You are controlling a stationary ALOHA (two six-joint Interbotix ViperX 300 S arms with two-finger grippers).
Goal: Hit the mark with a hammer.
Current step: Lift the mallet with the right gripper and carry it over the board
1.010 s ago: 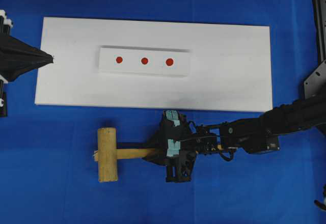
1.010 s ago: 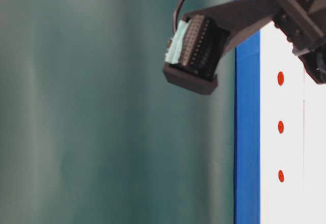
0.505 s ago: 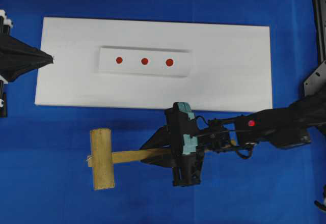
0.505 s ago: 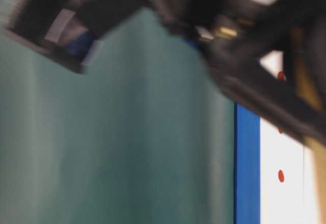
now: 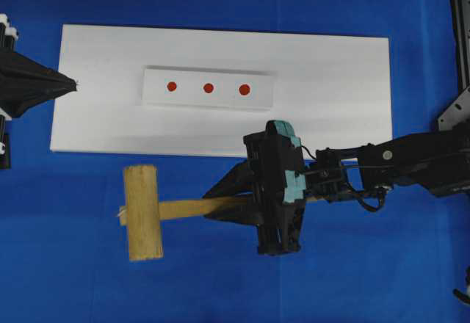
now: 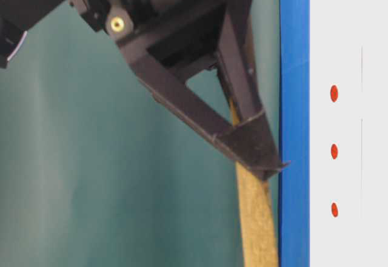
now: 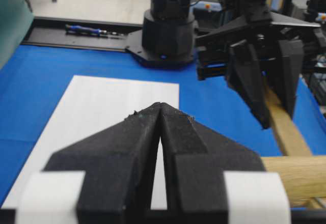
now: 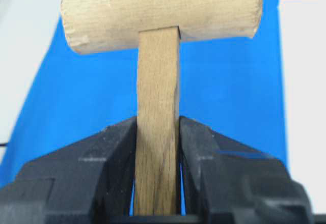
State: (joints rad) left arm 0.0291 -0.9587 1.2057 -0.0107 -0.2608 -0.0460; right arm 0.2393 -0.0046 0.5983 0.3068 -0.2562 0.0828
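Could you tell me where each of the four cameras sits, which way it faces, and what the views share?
Overhead exterior: above, looking straight down on the white board; both arms show.
Table-level exterior: low at the table's edge, turned sideways; the right gripper fills it.
Left wrist: on the left arm, looking along the shut left gripper across the table.
Right wrist: on the right arm, looking along the fingers clamping the hammer.
Shared: all four show the hammer; overhead and table-level show the three red dots.

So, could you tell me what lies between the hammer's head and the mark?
In the overhead view, only blue table cover and bare white board separate the hammer head from the mark.
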